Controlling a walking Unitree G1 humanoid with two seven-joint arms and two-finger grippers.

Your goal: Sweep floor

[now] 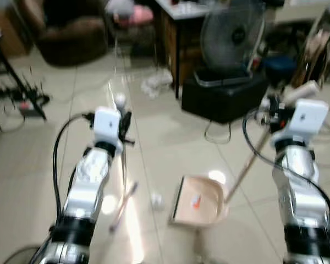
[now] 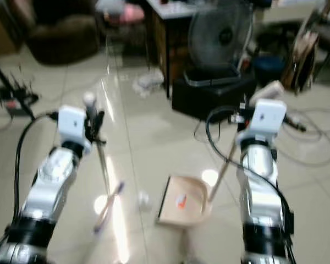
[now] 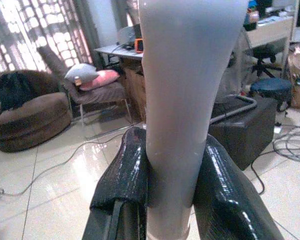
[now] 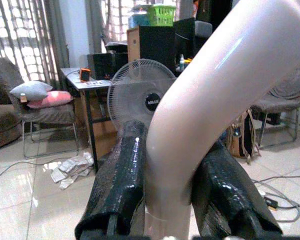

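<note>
My left gripper point(image 1: 122, 124) is shut on the grey top of a thin broom handle point(image 1: 123, 165). The handle runs down to the tiled floor, ending by a blurred pinkish broom end point(image 1: 122, 206). In the left wrist view, the grey handle point(image 3: 182, 100) sits between the black fingers point(image 3: 122, 185). My right gripper point(image 1: 272, 108) is shut on the cream handle point(image 4: 190, 120) of a long-handled beige dustpan point(image 1: 201, 212). The dustpan rests on the floor between my arms with a small orange scrap point(image 1: 196, 202) in it. A white crumpled bit point(image 1: 155, 200) lies on the floor just left of the pan.
A black box point(image 1: 223, 96) with a standing fan point(image 1: 231, 36) on it is ahead on the right, next to a desk. White crumpled paper point(image 1: 157, 82) lies by the desk leg. A brown armchair point(image 1: 66, 33) is far left, and cables point(image 1: 22, 102) lie on the floor at left.
</note>
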